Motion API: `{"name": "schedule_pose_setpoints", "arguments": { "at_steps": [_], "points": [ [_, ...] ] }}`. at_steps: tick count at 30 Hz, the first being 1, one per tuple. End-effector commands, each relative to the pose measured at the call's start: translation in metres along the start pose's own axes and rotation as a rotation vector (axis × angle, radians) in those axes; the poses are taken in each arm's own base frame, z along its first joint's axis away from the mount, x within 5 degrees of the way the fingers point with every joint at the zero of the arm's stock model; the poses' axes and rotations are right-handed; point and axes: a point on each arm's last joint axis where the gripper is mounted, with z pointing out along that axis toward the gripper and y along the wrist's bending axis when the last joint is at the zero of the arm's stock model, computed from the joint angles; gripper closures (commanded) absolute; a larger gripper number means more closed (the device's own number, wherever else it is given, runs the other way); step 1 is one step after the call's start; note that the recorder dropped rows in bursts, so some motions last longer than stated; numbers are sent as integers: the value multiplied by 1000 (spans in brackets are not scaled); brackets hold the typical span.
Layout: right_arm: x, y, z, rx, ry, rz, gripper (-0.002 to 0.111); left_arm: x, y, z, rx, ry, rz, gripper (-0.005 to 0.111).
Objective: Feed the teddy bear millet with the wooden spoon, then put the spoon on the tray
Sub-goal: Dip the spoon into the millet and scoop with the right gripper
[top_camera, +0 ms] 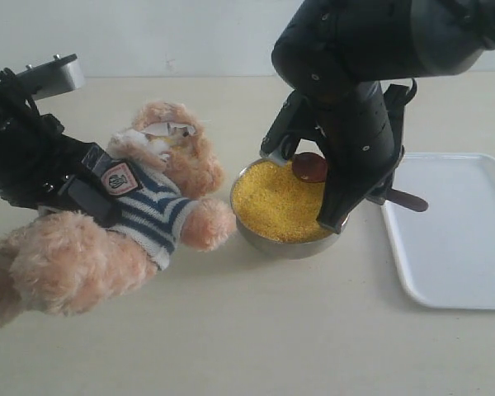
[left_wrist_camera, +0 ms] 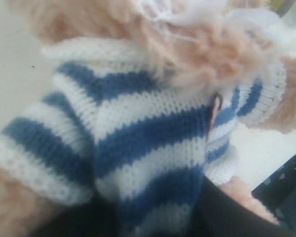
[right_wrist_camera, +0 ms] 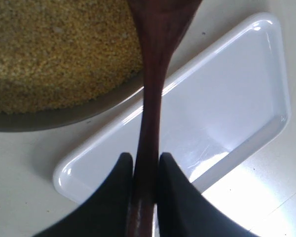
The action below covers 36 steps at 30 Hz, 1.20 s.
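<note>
A beige desk [top_camera: 256,338] runs back to a plain pale wall [top_camera: 190,33] at its far edge. Near the middle stands a steel bowl [top_camera: 285,246] heaped with yellow millet [top_camera: 268,202]. The white tray [top_camera: 462,247] lies just beside it, toward the right. The right gripper [right_wrist_camera: 147,170] has its fingers clamped on the handle of the wooden spoon [right_wrist_camera: 153,84], whose head is over the millet. The left gripper [top_camera: 95,198] fingers grip the teddy bear [top_camera: 190,165] by its striped shirt on the desk's left side, with the bear's head near the bowl.
</note>
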Motion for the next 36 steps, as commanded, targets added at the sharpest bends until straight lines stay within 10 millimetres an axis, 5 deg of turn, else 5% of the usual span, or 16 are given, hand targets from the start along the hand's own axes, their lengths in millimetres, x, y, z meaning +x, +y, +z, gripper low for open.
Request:
{"name": "schedule_pose_setpoints", "arguments": {
  "at_steps": [1,14,36],
  "points": [
    [1,-1,0,4,3,6,109,-1,-2,-5,2,-22,-5,103],
    [-10,22,-3,26,-3,-70,109,-1,-2,-5,2,-22,-5,103],
    [-10,28,-1,-25,1,-48,109,-2,-2,-5,-1,-29,-1,103]
  ]
}}
